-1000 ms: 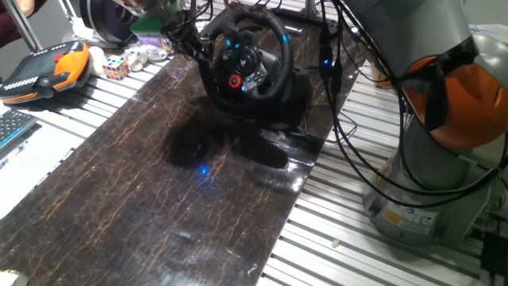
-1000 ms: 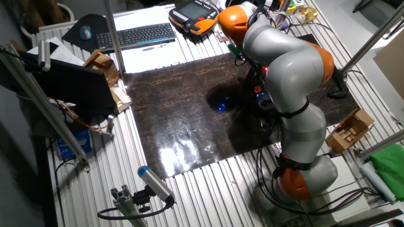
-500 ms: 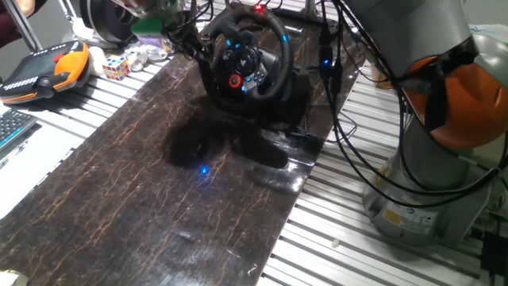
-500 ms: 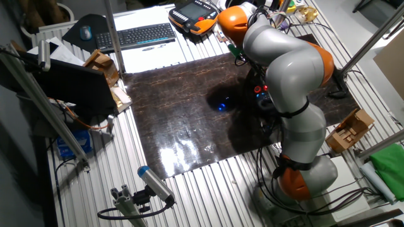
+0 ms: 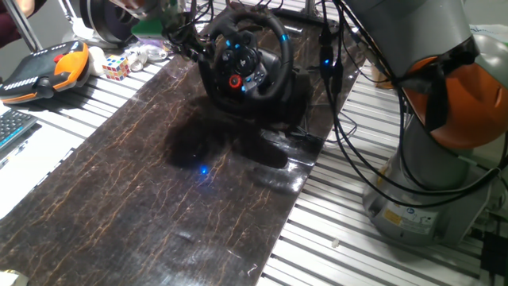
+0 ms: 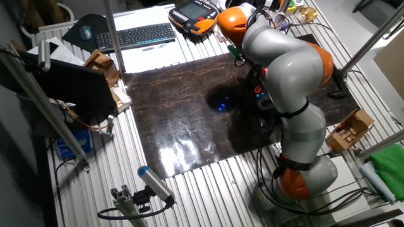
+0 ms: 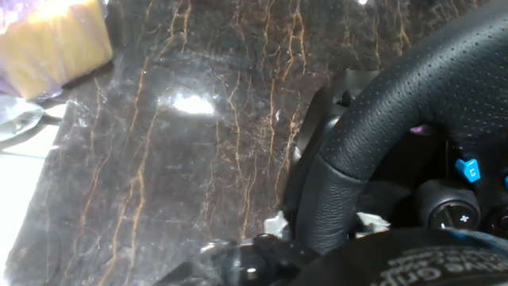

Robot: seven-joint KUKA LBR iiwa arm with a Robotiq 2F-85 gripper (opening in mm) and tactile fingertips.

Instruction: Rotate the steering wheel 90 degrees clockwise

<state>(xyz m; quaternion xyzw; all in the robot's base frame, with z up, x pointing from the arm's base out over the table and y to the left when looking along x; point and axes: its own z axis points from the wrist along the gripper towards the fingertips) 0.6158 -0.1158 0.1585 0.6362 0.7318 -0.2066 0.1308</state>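
The black steering wheel, with a red round button and blue-lit buttons on its hub, stands on its bulky base at the far end of the dark marbled mat. My gripper is at the left side of the rim, touching or nearly touching it. In the hand view the thick rim fills the right side, with a black finger along the bottom edge. The frames do not show whether the jaws are closed on the rim. In the other fixed view my arm hides most of the wheel.
An orange and black teach pendant, a puzzle cube and a keyboard lie left of the mat. Cables hang between the wheel and the robot's base. A yellow sponge lies near the mat's corner.
A small red light above the wheel's top showed half a second ago and is gone now. The gripper and the wheel have not visibly moved.
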